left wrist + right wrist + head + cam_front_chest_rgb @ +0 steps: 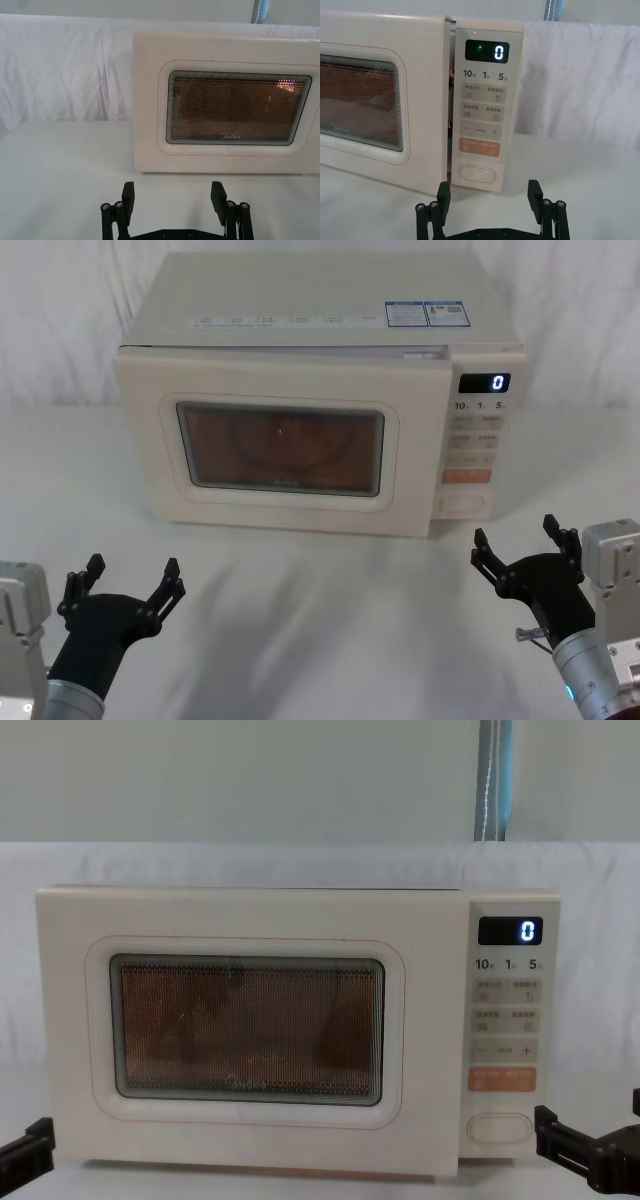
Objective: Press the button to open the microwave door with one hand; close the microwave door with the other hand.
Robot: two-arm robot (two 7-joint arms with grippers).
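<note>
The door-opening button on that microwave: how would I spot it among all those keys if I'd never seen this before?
Find the cream microwave on the white table, then the control strip right of its door, under the lit "0" display. The button is the lowest key there, just below the orange key: a wide, plain cream oval with no marking, unlike the small icon keys above.

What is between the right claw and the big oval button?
Nothing. In the head view, bare white table runs from the right claw, open and hovering low, to the button. The right wrist view shows the same gap.
</note>
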